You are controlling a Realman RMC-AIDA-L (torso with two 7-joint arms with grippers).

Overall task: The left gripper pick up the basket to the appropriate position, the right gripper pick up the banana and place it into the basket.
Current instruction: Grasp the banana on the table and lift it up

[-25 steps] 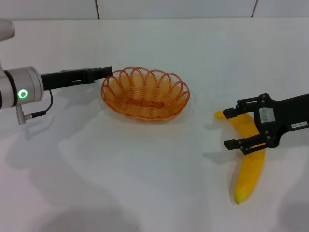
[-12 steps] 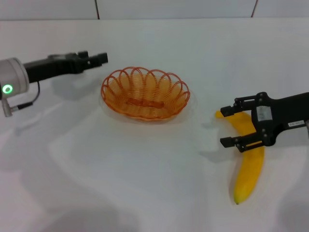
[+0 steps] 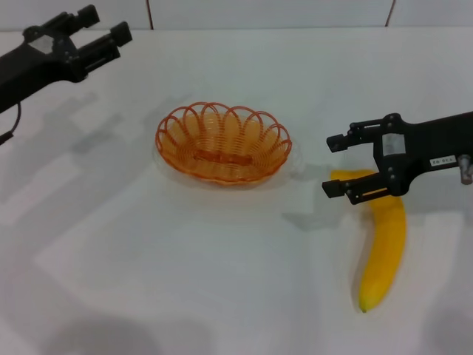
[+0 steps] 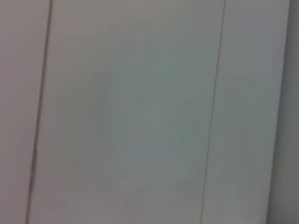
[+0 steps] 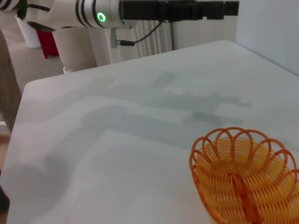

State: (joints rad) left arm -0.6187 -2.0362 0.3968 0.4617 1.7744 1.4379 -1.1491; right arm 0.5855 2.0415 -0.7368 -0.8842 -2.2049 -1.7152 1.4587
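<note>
Head view: open left gripper [image 3: 103, 31] at upper left, far from the basket [image 3: 222, 142]; open right gripper [image 3: 335, 166] hovers over the banana [image 3: 386, 246].

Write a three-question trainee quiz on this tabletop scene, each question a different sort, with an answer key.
1. True or false: the banana lies inside the orange wire basket.
2. Which gripper hovers over the banana's upper end? A) left gripper B) right gripper
3. Fill in: the basket holds ____ items.

Key: 1. False; it lies on the white table, apart from the basket. 2. B; its fingers are open, and the left gripper is raised near the table's far left corner, also open. 3. No.
</note>
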